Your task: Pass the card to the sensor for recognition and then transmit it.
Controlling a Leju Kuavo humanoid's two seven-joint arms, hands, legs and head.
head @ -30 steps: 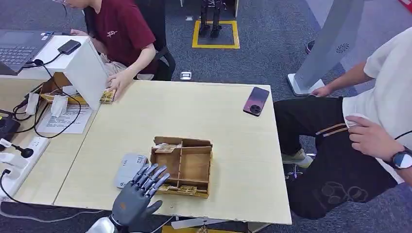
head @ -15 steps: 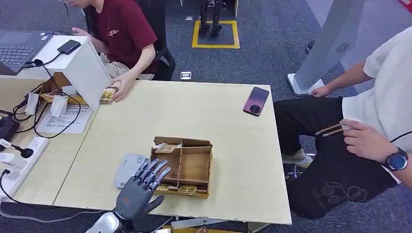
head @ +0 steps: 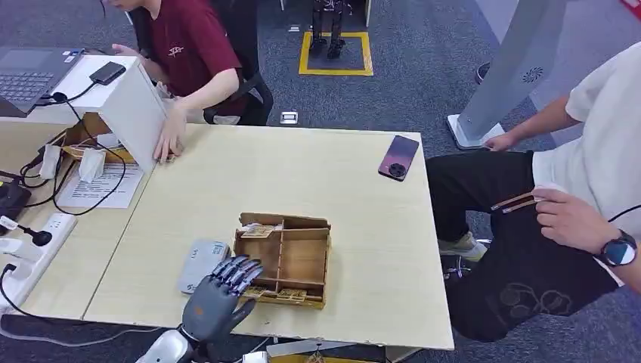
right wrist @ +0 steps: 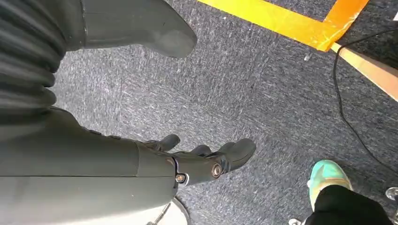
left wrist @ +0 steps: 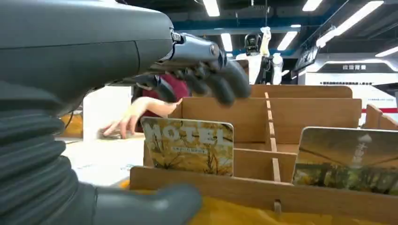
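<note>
So my left hand (head: 215, 299) is hovering at the near-left corner of the shallow wooden divided box (head: 283, 258) on the pale wooden table (head: 317, 181), fingers spread over the front compartment and holding nothing. From the left wrist camera, my dark fingers (left wrist: 220, 82) curl a bit above the box's wall, thumb low in front, not touching anything I can make out.

That yellow autumn-print card marked "MOTEL" (left wrist: 187, 145) is standing upright in that front-left compartment, leaning on the divider behind it. A second card with a darker tree scene (left wrist: 347, 159) stands in the next slot over. The flat grey rounded sensor pad (head: 202, 264) lies on the table just beside the box, on its left.

My right hand (right wrist: 197, 164) hangs down over the grey carpet (right wrist: 263, 89), fingers loosely apart, empty.

Over at the far-left table corner a person in a dark red shirt (head: 189, 45) has a hand against a white box (head: 125, 102). A maroon phone (head: 398, 157) lies near the far-right edge.
</note>
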